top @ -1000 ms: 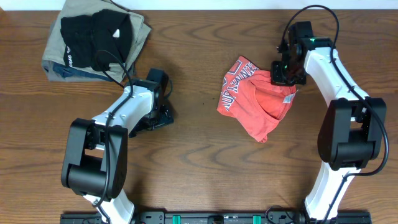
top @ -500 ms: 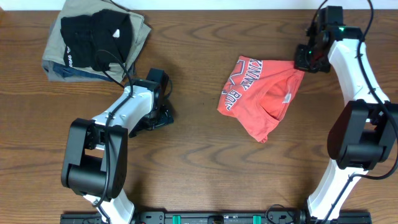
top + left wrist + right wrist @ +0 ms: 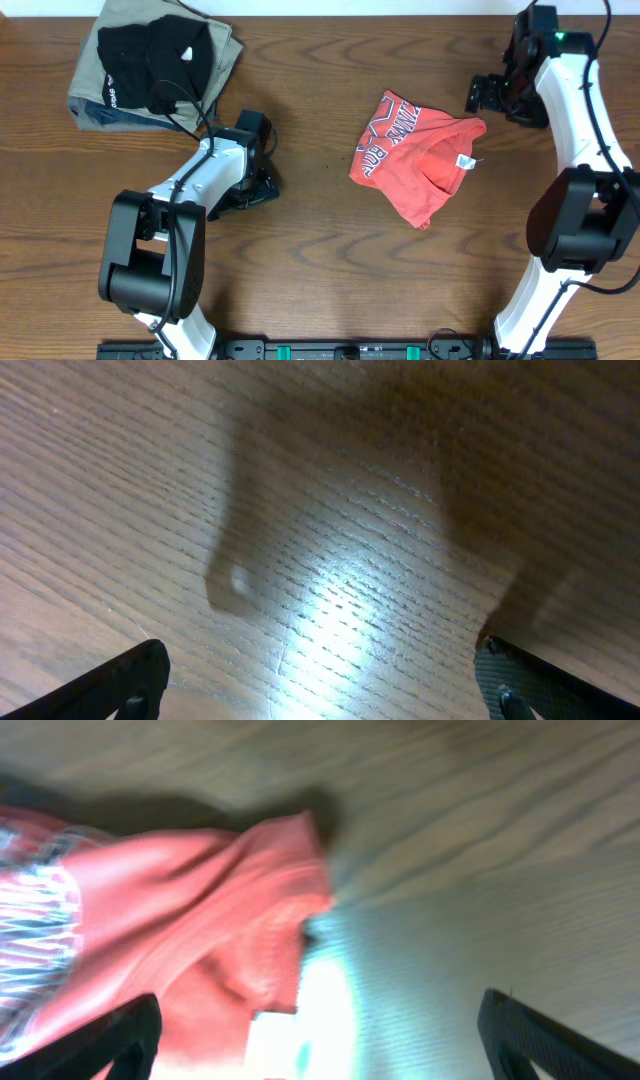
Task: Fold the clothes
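I cannot read the white letters on the shirt point(image 3: 415, 160). The right gripper point(image 3: 487, 93) is wide at its 2 o'clock; the left gripper point(image 3: 320, 685) is wide, its camera showing only table point(image 3: 330, 540).

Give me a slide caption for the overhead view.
Crumpled red-orange cotton T-shirt on wooden table, right gripper open beside it.

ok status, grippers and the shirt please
Left gripper open over bare wooden table. Right gripper open beside crumpled red-orange cotton T-shirt, not gripping. Folded black garment far off.
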